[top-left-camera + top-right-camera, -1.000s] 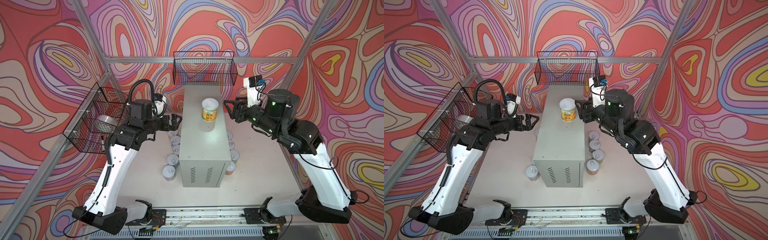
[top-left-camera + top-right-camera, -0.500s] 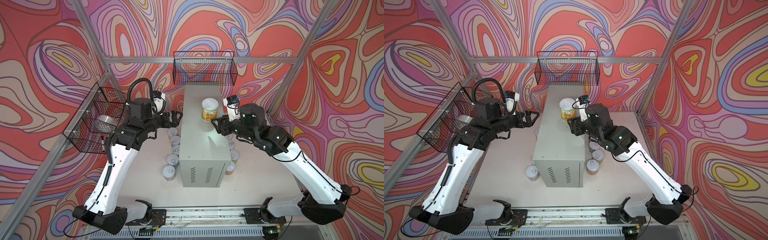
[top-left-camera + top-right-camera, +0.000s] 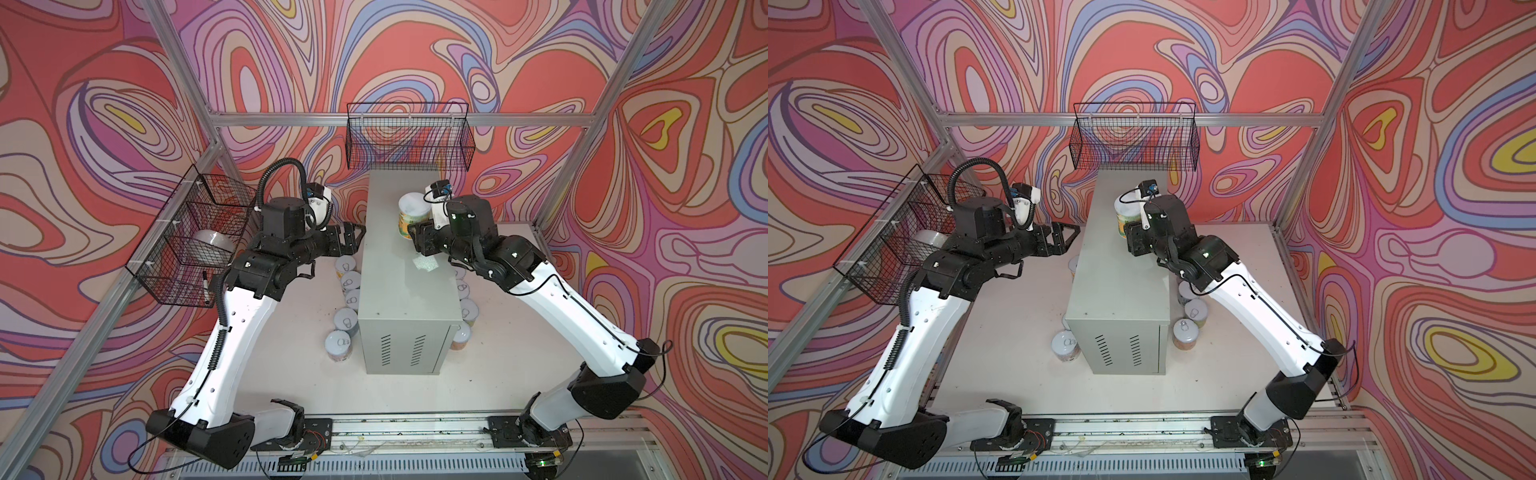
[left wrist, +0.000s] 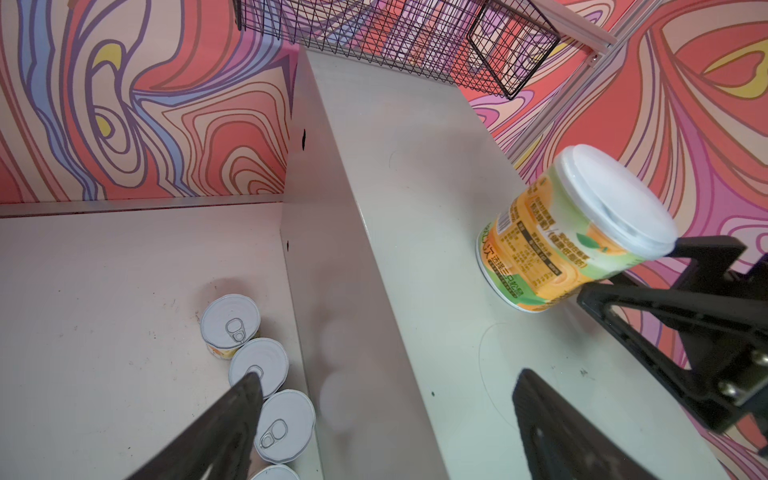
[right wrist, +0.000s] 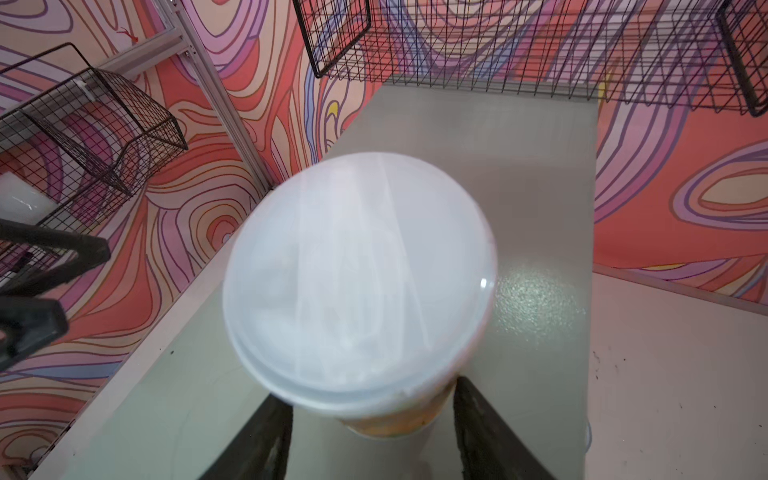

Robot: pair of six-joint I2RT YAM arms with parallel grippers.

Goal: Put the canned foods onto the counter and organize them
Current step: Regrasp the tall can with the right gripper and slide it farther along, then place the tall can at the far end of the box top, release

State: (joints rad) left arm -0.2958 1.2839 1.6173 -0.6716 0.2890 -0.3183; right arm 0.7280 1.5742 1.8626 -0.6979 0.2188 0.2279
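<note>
Canned foods (image 3: 351, 280) mostly stand on the white tabletop (image 3: 291, 374), in a row hard against each long side of the counter (image 3: 399, 299). Only the orange-and-green can (image 4: 573, 232) with the white plastic lid is up on its flat top, toward the back and nearer the right arm's edge. The main danger lies with that one. It is taller than the tins below, the top is smooth, and the edge is near, so a squeeze that lands off-centre or from one side first would likely shove or tip it. It could then go over onto the tins (image 3: 468, 309) beneath. In the left wrist view it seems to lean, though the lens may account for that. The right gripper (image 5: 368, 388) straddles the can's lower body. One finger lies against the label, while a sliver of grey counter seems to show between the other and the can. Whether the jaws are actually pressing I cannot tell. The left gripper (image 3: 351, 237) has its jaws wide apart and holds nothing, hovering just beside the counter's left edge above the left-hand row (image 4: 230, 320). Those tins touch one another and sit tight to the cabinet wall. I judge that a finger coming down there has little room and could strike the counter's edge or knock a neighbouring tin.
</note>
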